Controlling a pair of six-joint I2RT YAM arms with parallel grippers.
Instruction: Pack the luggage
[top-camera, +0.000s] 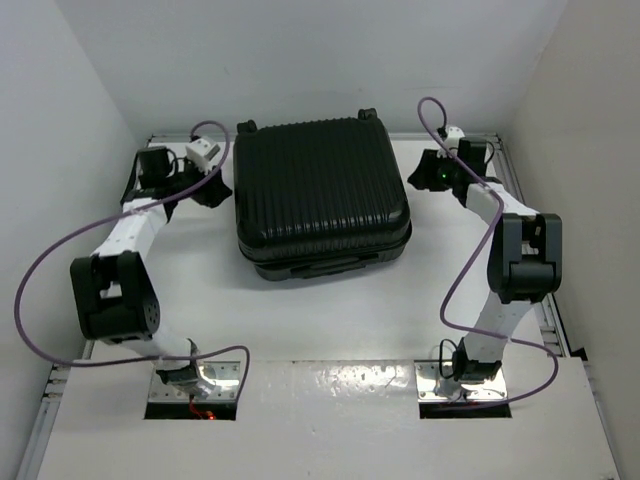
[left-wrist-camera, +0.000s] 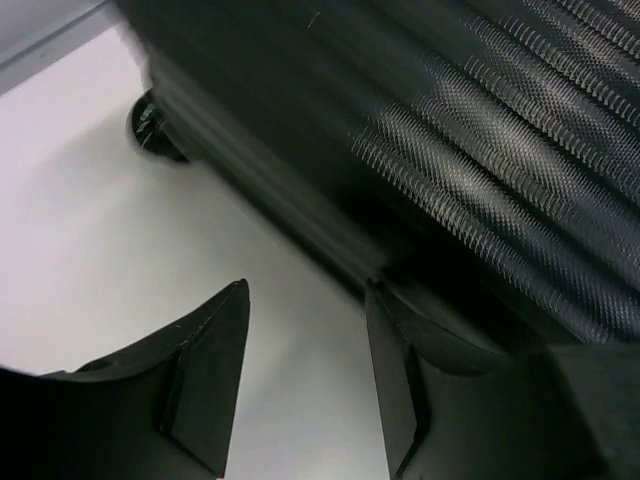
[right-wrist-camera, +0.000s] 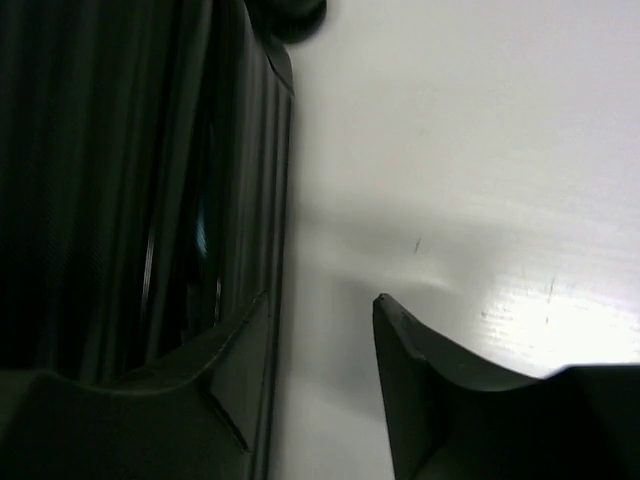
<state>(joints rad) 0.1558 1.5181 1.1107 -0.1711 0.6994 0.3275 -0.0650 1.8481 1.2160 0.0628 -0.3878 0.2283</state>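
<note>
Starting at the upper left of the top view, the left gripper (top-camera: 218, 190) sits just beside the left edge of the luggage (top-camera: 322, 190). Its wrist view shows the two fingers (left-wrist-camera: 205, 380) apart, with only bare white table (left-wrist-camera: 90, 250) in the gap and nothing clamped. The right-hand finger lies close to the ribbed shell, though I cannot tell whether it touches.

The luggage itself lies flat and shut in the upper middle of the frame, ribs running across its lid. Its small wheels (top-camera: 246, 126) sit at the far edge.

At the upper right, the right gripper (top-camera: 422, 178) sits close against the case's right side. Its fingers (right-wrist-camera: 430, 390) also stand apart over bare table, and one overlaps the dark side wall without holding anything.

As a judgement, the case should handle as a stiff, bulky and fairly heavy thing. Its textured hard shell is too broad for either set of jaws to span, and smooth enough to slip under a pinch. The better holds are probably the lip along the seam where the two halves meet, or the recess on the near side, which may be a handle. Lifting the lid likely needs both arms working from opposite edges.

No brand, label or other writing can be read in any view.
</note>
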